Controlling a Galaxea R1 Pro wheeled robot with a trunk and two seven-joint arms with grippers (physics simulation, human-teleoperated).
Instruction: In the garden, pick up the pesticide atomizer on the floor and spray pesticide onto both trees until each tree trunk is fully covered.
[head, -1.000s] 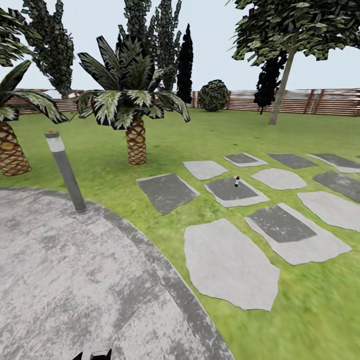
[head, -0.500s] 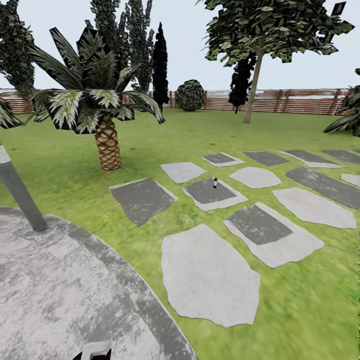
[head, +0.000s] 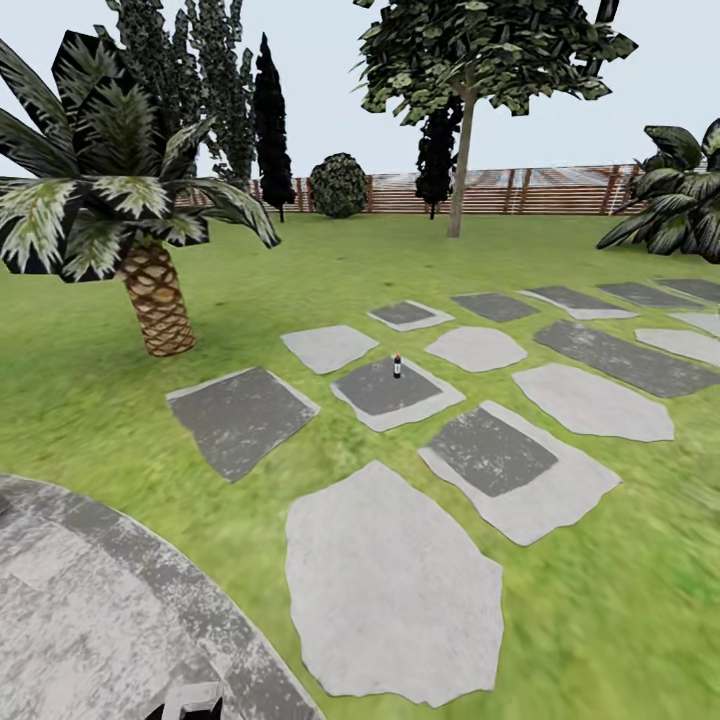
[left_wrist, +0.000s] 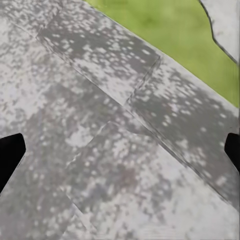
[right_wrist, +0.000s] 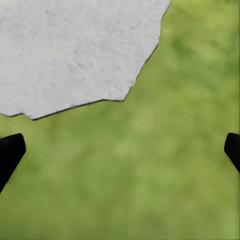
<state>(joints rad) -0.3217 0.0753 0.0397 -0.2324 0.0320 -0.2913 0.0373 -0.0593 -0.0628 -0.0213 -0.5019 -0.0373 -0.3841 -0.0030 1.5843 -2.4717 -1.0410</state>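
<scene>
The pesticide atomizer (head: 397, 367), a tiny dark bottle, stands upright on a dark stepping stone (head: 380, 390) in the middle of the lawn, well ahead of me. One tall tree (head: 480, 50) with a bare grey-beige trunk (head: 460, 175) rises at the back by the wooden fence (head: 540, 192). My left gripper (left_wrist: 120, 152) is open over mottled grey paving (left_wrist: 100, 125), its fingertips (left_wrist: 10, 157) wide apart with nothing between them. My right gripper (right_wrist: 120, 150) is open over grass (right_wrist: 150, 175), beside a pale slab (right_wrist: 75, 50).
A short scaly-trunked palm (head: 155, 300) stands at the left. A black cone-shaped tree (head: 268, 120), a round bush (head: 338, 185) and tall dark conifers line the back. A leafy plant (head: 675, 205) sits at the right. Several stepping stones spread across the grass; round grey paving (head: 90, 620) lies near.
The whole head view has shifted: palm, stones and tree slid left in the picture and the grey lamp post left it. The atomizer stays on its stone.
</scene>
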